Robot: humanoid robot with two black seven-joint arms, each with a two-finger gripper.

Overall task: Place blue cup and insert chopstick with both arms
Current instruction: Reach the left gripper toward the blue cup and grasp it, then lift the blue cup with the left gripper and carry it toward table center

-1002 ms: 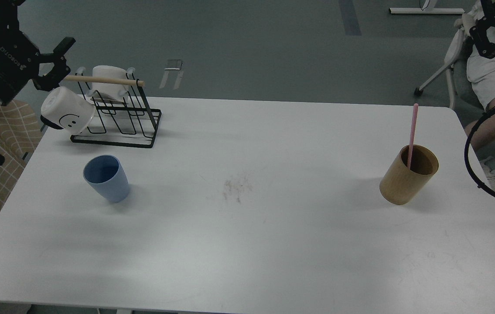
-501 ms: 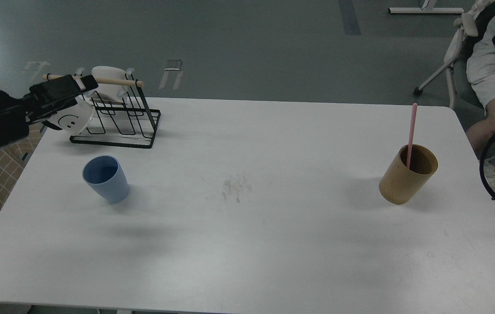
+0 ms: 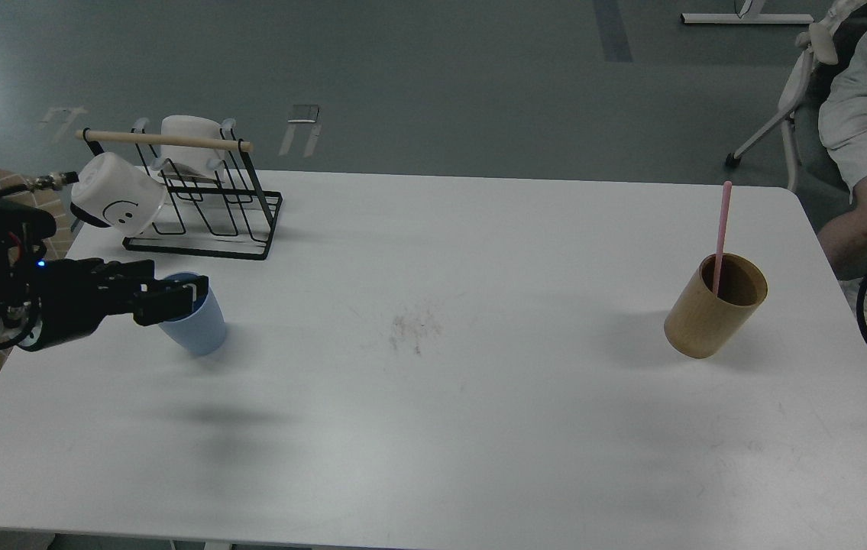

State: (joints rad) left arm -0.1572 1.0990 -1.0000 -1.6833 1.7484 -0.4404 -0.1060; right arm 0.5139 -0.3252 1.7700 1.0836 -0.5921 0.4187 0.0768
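Blue cup [image 3: 200, 332] stands upright on the white bench [image 3: 433, 428] near its left edge, a little toward the far side, its open mouth partly covered by the left claw [image 3: 187, 292]. That claw reaches in slanting downward from the left edge, its dark fingers lying across the cup's rim; they overlap so much from this angle that I cannot tell whether they are spread or pressed together, nor whether they touch the cup. Just beyond the cup, at the far left corner of the bench, sits a black wire rack [image 3: 204, 214] with a light-wood dowel [image 3: 166, 140] across its top; a white smiley-face mug [image 3: 116, 202] hangs tilted on the rack's left side, and a second white mug [image 3: 187, 137] sits farther back on it. Well apart, near the right edge of the bench, a tan wooden cylinder [image 3: 714, 317] stands open-topped with the pink chopstick [image 3: 722, 229] inside it, leaning against the rim and rising well above it. A faint brownish smudge [image 3: 414, 328] marks the middle of the bench. The right claw is out of view. Beyond the far right corner a seated person [image 3: 861, 130] in light shorts is partly visible.
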